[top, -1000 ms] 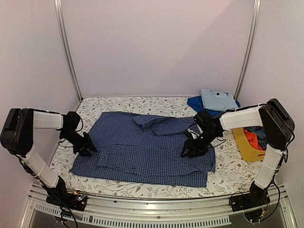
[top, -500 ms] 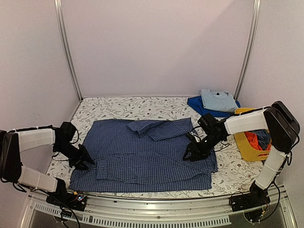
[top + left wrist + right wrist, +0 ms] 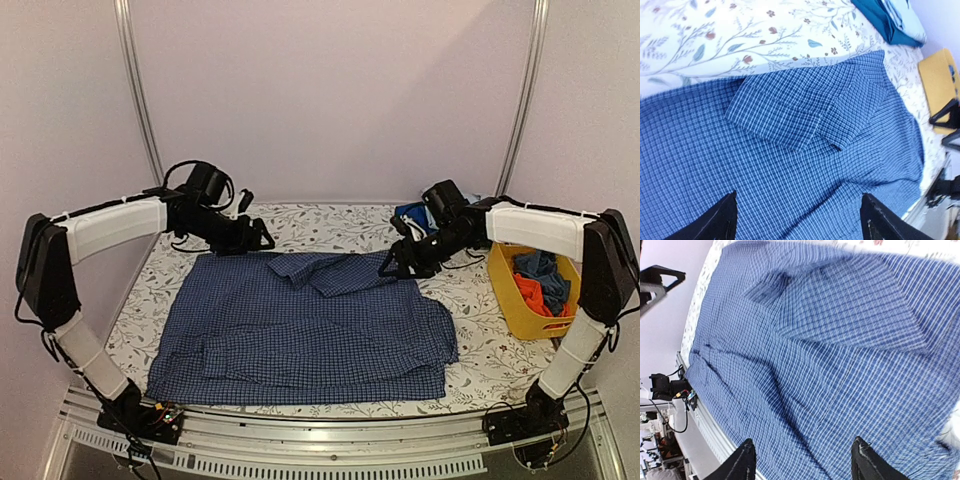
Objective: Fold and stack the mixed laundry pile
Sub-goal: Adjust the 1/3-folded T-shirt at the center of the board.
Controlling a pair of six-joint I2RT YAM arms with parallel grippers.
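**Check shirt flat on counter, both pincers open at its far edge**

The counter [image 3: 300, 222] has a floral cover and fills the middle of the top view. The blue check shirt [image 3: 300, 330] lies spread flat on it, centre to 6 o'clock. Its near hem runs close to the front edge. A folded-over flap [image 3: 335, 268] lies on the shirt's 12 o'clock side, and the left wrist view shows it as an uneven, creased piece on top of the fabric.

The left arm [image 3: 110, 225] reaches in from 9 o'clock. The right arm [image 3: 540, 228] reaches in from 3 o'clock.

The yellow basket [image 3: 510, 300] sits at 3 o'clock, just beside the shirt. It holds a red-orange cloth [image 3: 530, 293] and a dark blue garment [image 3: 535, 265].

Folded blue garments [image 3: 895, 20] sit at 1 o'clock, mostly hidden behind the right arm in the top view.

The left pincer [image 3: 262, 238] is at 11 o'clock, by the shirt's far left corner. Its fingers [image 3: 722, 220] are wide apart with nothing held and the shirt below.

The right pincer [image 3: 390, 268] is at 1 o'clock, over the shirt's far right corner. Its fingers [image 3: 742, 462] are apart and empty above the check fabric.
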